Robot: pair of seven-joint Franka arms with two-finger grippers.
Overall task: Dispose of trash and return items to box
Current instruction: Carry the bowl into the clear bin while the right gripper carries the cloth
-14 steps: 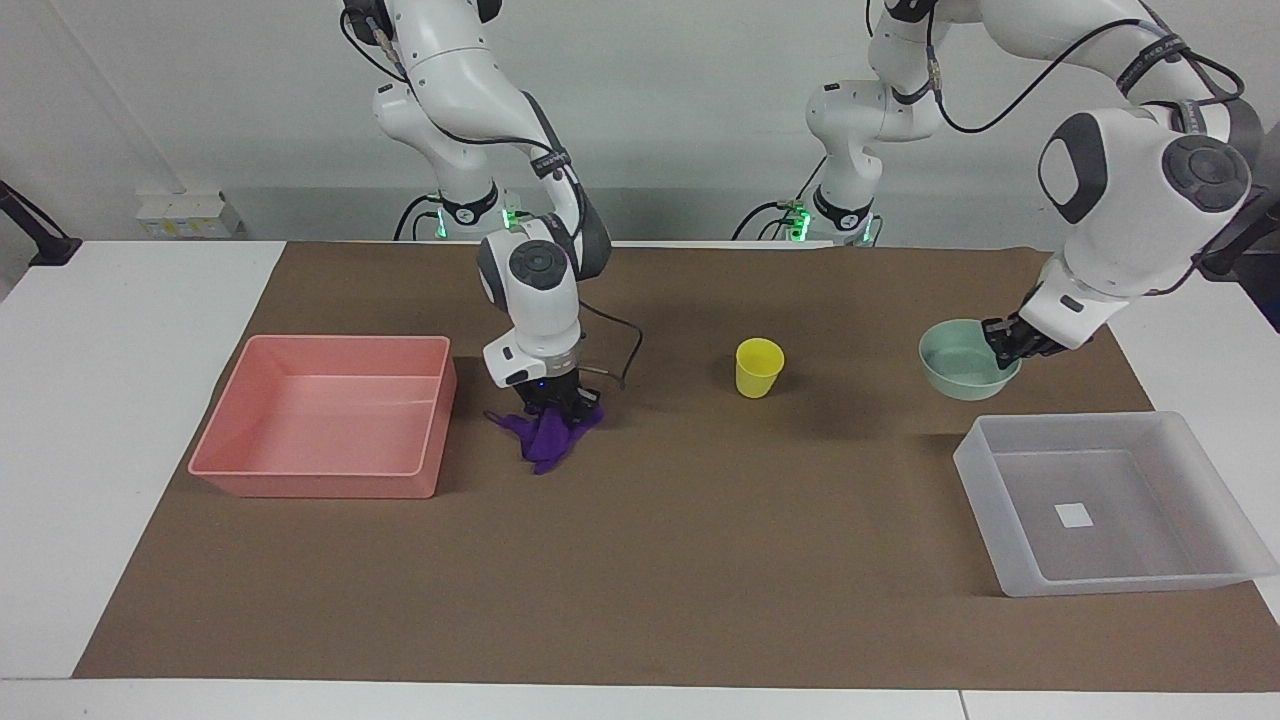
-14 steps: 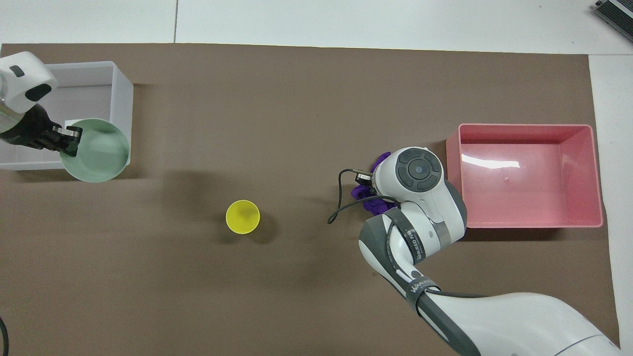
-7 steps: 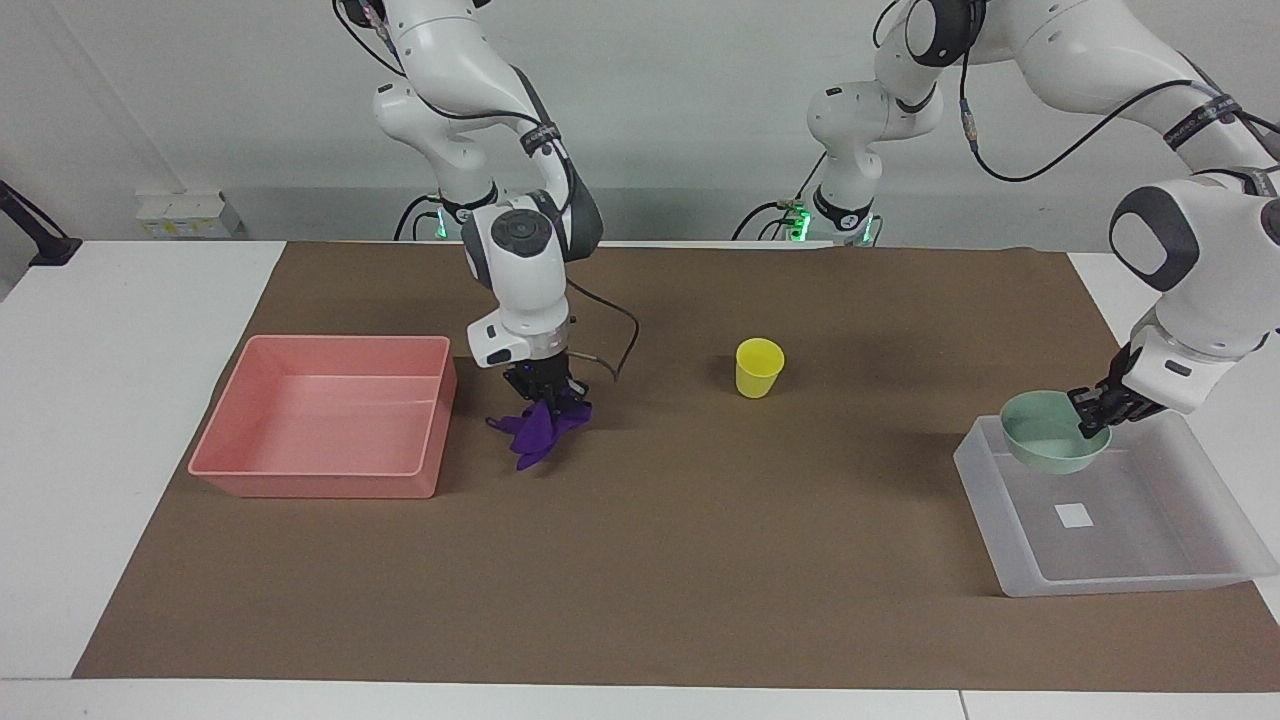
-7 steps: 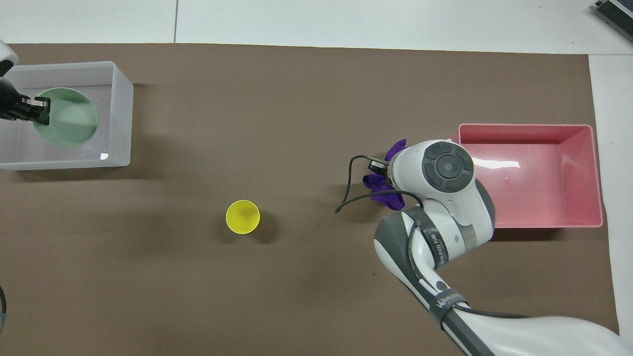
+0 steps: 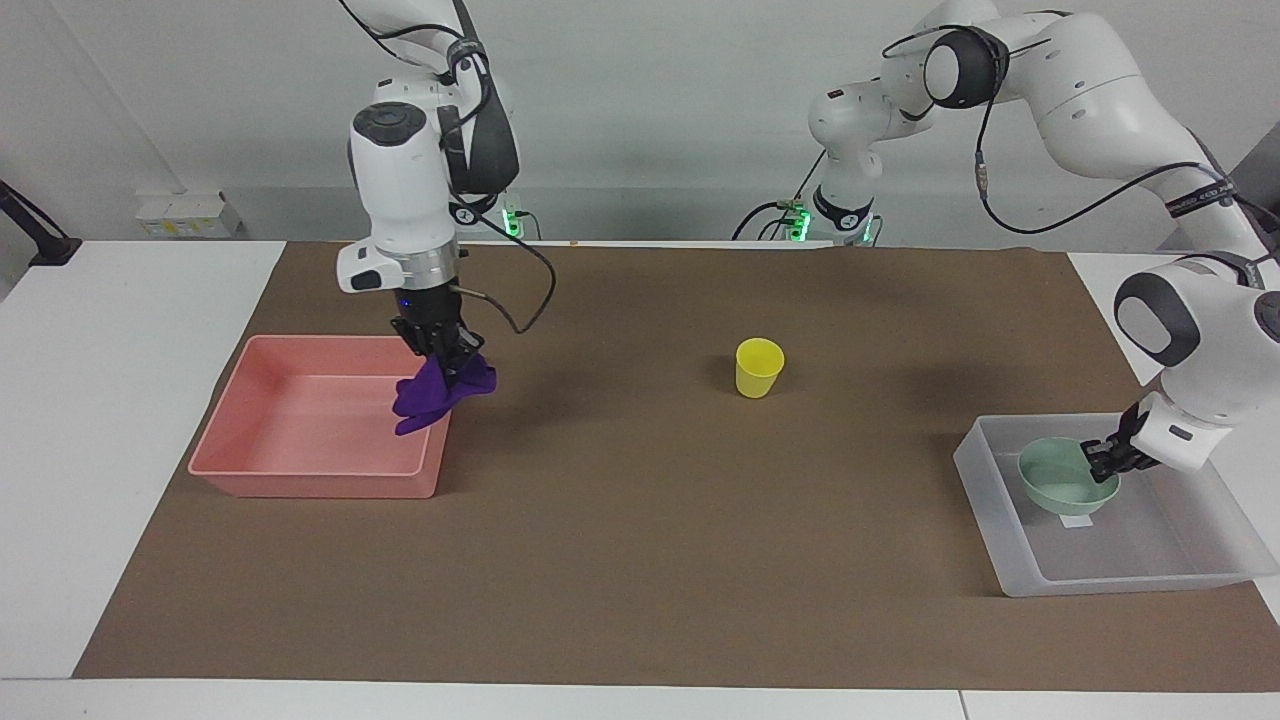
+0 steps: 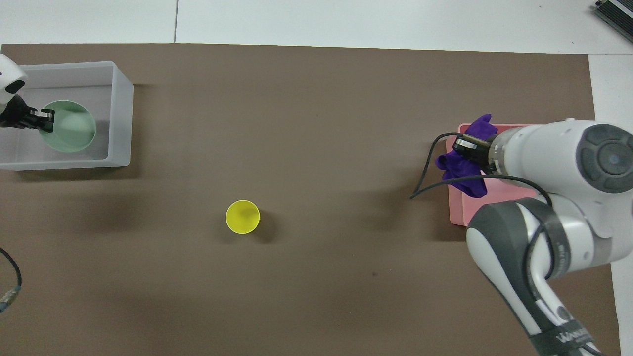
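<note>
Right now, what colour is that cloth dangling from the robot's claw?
Deep purple; the rag hangs from the right gripper over the pink tray's edge, clearest in the facing view.

Facing view: looking down from high across the table toward both arm bases and the pale wall, taking in the whole brown paper mat edge to edge, from fairly far back. Overhead view: hanging above the robots' end, looking steeply down and forward, sitting closer and cropping the mat's near corners. Both sharing the small yellow plastic cup mid-table, the pink rectangular tray and the translucent frosted-white tray at opposite end edges, mirrored between views.
</note>
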